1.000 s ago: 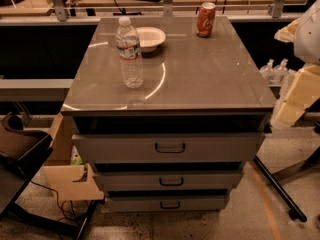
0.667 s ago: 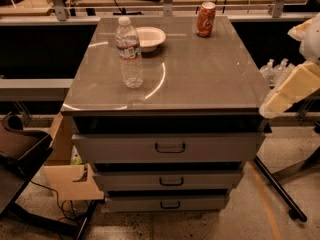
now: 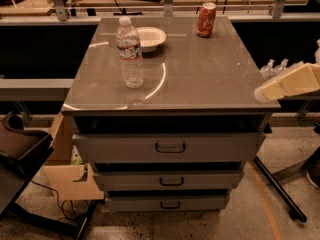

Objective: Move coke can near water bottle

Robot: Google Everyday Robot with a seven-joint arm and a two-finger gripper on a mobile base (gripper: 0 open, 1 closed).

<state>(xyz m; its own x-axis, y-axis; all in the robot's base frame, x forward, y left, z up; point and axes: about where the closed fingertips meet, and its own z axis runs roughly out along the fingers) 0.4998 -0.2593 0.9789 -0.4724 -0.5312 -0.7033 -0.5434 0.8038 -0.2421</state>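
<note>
The coke can [image 3: 206,19], red-orange with a silver top, stands upright at the far right corner of the grey cabinet top [image 3: 200,74]. The water bottle [image 3: 130,52], clear with a white cap and label band, stands upright at the left middle of the top. My gripper [image 3: 263,91] is a cream-coloured shape coming in from the right edge of the view. Its tip is at the front right corner of the top, far from both the can and the bottle. It holds nothing that I can see.
A white bowl [image 3: 149,37] sits just behind and right of the bottle. The cabinet has three drawers [image 3: 170,147] below the top. A dark chair [image 3: 20,149] and a cardboard box [image 3: 67,176] stand at the left. A black stand leg [image 3: 280,189] lies on the floor at the right.
The cream gripper has turned, its tip swinging inward and up in the view, so it now reaches the front right corner of the top. The can, bottle and bowl have not moved.
</note>
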